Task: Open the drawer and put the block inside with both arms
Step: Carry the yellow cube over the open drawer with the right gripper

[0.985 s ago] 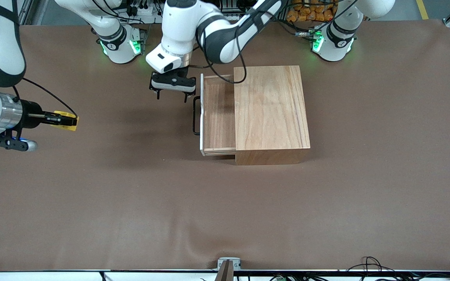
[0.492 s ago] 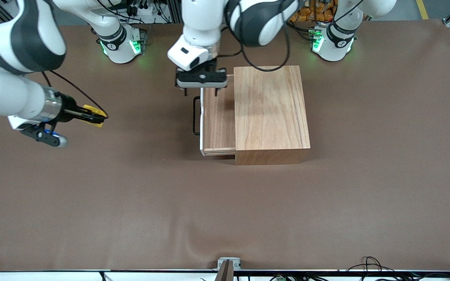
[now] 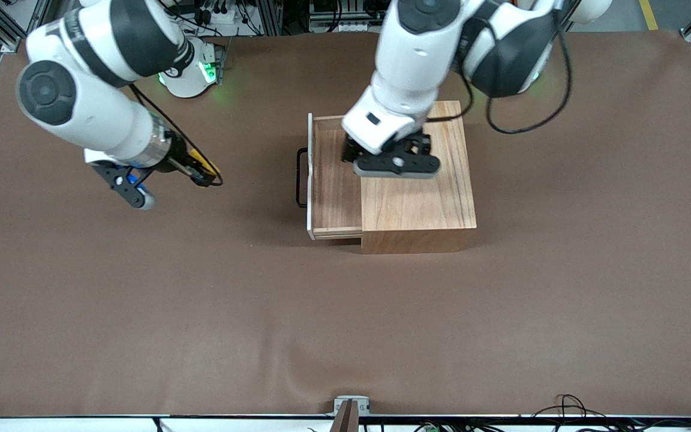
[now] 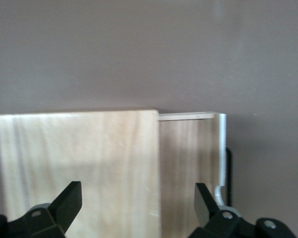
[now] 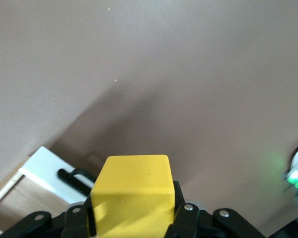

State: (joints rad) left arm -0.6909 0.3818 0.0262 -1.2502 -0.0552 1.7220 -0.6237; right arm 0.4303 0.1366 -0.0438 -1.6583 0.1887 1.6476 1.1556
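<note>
The drawer [image 3: 335, 180] stands pulled out of the light-wood box [image 3: 417, 198] toward the right arm's end, its black loop handle [image 3: 301, 178] outermost. It also shows in the left wrist view [image 4: 188, 163]. My left gripper [image 3: 396, 168] is open and empty, up in the air over the box top by the drawer's inner edge. My right gripper [image 3: 204, 174] is shut on the yellow block [image 5: 134, 193] and holds it above the bare table, apart from the drawer's handle. In the front view only a sliver of the block [image 3: 206, 162] shows.
The brown table cloth [image 3: 345, 312] spreads wide around the box. The arms' green-lit bases [image 3: 192, 69] stand at the table's edge farthest from the front camera. A small bracket [image 3: 350, 408] sits at the nearest edge.
My left gripper has moved from beside the drawer's front to over the box top. My right gripper has carried the block toward the drawer. The drawer has not moved.
</note>
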